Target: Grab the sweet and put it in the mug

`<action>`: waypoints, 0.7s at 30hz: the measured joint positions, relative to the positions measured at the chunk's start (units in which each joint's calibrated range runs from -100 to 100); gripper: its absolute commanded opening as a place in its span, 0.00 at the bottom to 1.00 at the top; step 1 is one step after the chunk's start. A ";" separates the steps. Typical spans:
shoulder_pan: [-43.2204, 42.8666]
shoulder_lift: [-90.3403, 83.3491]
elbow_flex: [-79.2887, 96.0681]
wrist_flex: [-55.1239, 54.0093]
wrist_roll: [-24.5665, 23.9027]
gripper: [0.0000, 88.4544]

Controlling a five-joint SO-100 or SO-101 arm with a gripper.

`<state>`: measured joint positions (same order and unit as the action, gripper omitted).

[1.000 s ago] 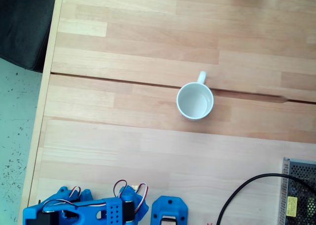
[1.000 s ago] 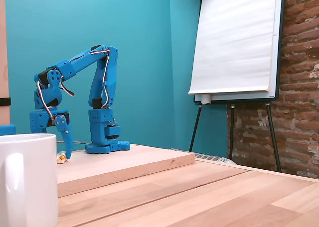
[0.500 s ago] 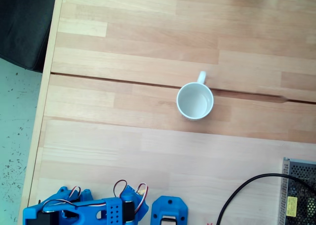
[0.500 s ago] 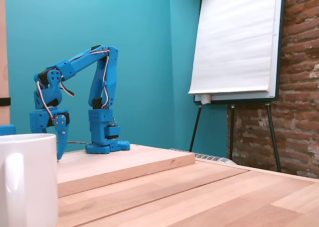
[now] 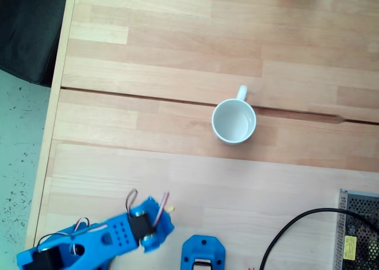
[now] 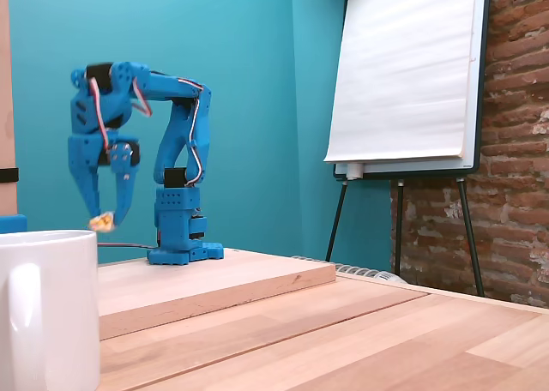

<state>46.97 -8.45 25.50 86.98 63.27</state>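
Small wrapped sweet (image 6: 103,223), pale wrapper with yellow-orange marks, sits pinched between the tips of the blue two-finger gripper (image 6: 104,221) in the low side-on fixed view, left of frame, lifted clear above the raised light-wood board (image 6: 214,279). In the downward-looking fixed view a tiny pale-yellow speck (image 5: 170,208) shows at the gripper's tip (image 5: 167,211), lower left of centre, too small to read in detail. Gripper fingers (image 6: 123,194) point downward and converge on the sweet. Blue 3D-printed arm (image 6: 176,142) rises from its base (image 6: 183,241) on the board, elbow folded, red and white wires looping at the wrist; from above, the arm (image 5: 100,243) lies along the bottom-left edge, with a separate blue part (image 5: 203,253) just to its right. Plain white round ceramic mug (image 5: 234,121) stands upright at mid-frame from above, loop handle toward the top of frame, white inside, well apart from the gripper; in the side-on view the mug (image 6: 47,309) looms at the lower left, close to the camera. Light-wood plank tabletop (image 5: 177,57) carries all. Black cable (image 5: 296,222) and metal mesh box (image 5: 358,231) sit at lower right from above. White flipchart on tripod (image 6: 407,74), teal wall (image 6: 240,82), brick wall (image 6: 515,151) behind.
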 measured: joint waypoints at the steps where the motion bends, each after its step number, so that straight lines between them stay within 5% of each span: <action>1: -1.55 1.45 -3.32 1.38 -1.56 0.04; 9: -6.20 15.35 -28.24 4.80 -9.62 0.04; 21: -6.50 31.79 -57.82 4.80 -10.35 0.04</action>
<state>40.47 23.34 -32.32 91.78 52.92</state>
